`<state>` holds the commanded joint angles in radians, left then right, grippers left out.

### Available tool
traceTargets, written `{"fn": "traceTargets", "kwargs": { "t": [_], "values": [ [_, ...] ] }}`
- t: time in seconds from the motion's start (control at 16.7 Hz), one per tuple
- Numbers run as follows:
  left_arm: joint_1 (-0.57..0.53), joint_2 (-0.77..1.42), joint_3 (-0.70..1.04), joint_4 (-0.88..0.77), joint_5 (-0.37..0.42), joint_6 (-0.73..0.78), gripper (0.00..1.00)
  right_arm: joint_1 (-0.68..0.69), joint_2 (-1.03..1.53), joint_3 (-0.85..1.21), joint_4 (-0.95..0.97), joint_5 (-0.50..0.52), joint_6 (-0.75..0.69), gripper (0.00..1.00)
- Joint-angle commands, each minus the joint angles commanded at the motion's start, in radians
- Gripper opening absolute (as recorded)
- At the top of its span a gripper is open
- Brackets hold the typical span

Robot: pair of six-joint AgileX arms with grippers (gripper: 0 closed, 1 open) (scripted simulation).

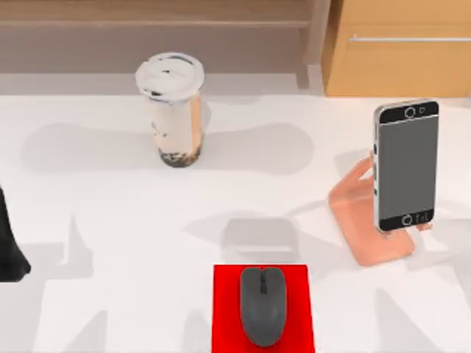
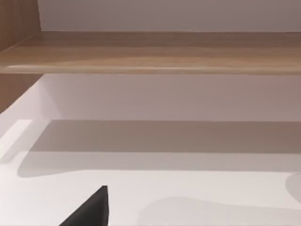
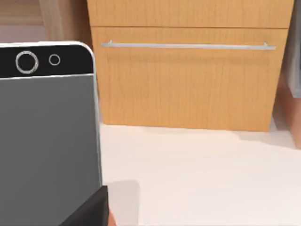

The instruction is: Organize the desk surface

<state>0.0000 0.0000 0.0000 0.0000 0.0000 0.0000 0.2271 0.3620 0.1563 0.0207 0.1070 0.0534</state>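
The desk surface (image 1: 110, 220) is a broad, flat, plain white tabletop which fills most of the top view, smooth and matte, with soft grey shadows on it. On it stand a clear round cup (image 1: 174, 110) with a white lid, a grey phone (image 1: 405, 165) leaning on a pink stand (image 1: 364, 220), and a dark oval mouse (image 1: 263, 305) on a red rectangular mat (image 1: 224, 309); a tan wooden cabinet (image 1: 401, 48) with a metal handle is at the far right. The left arm (image 1: 9, 246) is at the left edge, and I cannot tell the state of either claw.
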Motion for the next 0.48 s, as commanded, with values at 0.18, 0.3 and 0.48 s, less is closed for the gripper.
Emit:
{"fn": "traceTargets", "kwargs": {
  "t": [0.18, 0.3, 0.48],
  "values": [
    [0.0, 0.0, 0.0, 0.0, 0.0, 0.0, 1.0, -0.119, -0.205, -0.081, -0.011, -0.056, -0.028, 1.0],
    [0.0, 0.0, 0.0, 0.0, 0.0, 0.0, 1.0, -0.18, -0.298, -0.124, -0.016, -0.085, -0.042, 1.0],
    [0.0, 0.0, 0.0, 0.0, 0.0, 0.0, 1.0, -0.226, -0.361, -0.156, -0.021, -0.107, -0.053, 1.0]
  ]
}}
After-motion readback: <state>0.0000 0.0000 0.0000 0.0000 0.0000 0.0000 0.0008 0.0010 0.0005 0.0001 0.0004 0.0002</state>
